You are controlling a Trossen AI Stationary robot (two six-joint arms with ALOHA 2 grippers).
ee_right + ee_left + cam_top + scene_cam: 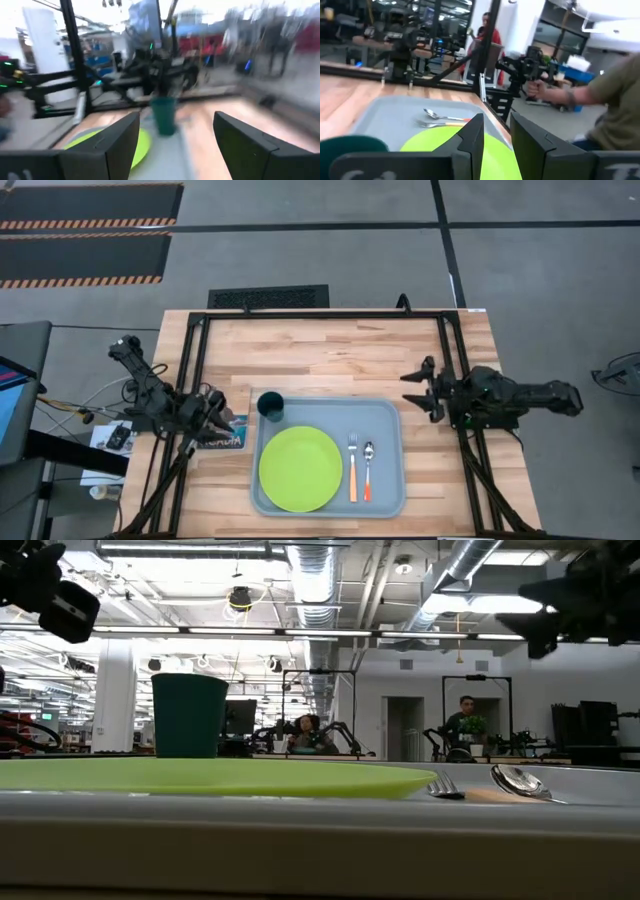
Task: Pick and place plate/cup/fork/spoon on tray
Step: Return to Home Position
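Observation:
The pale grey-blue tray (390, 418) lies near the table's front edge. On it rest the lime-green plate (300, 468), the fork (352, 465) and the spoon (368, 470), the two side by side right of the plate. The dark teal cup (270, 406) stands upright at the tray's far left corner. My left gripper (228, 421) hovers just left of the tray, pointing level toward it, narrowly open (497, 145) with nothing between its fingers. My right gripper (415, 395) hangs right of the tray's far corner, wide open (175, 145) and holding nothing.
A small picture card (222, 441) lies on the wood under my left gripper. A black frame (320, 315) runs round the table top. Bare wood lies beyond the tray toward the far edge. A person (615, 100) stands beyond the table's right side.

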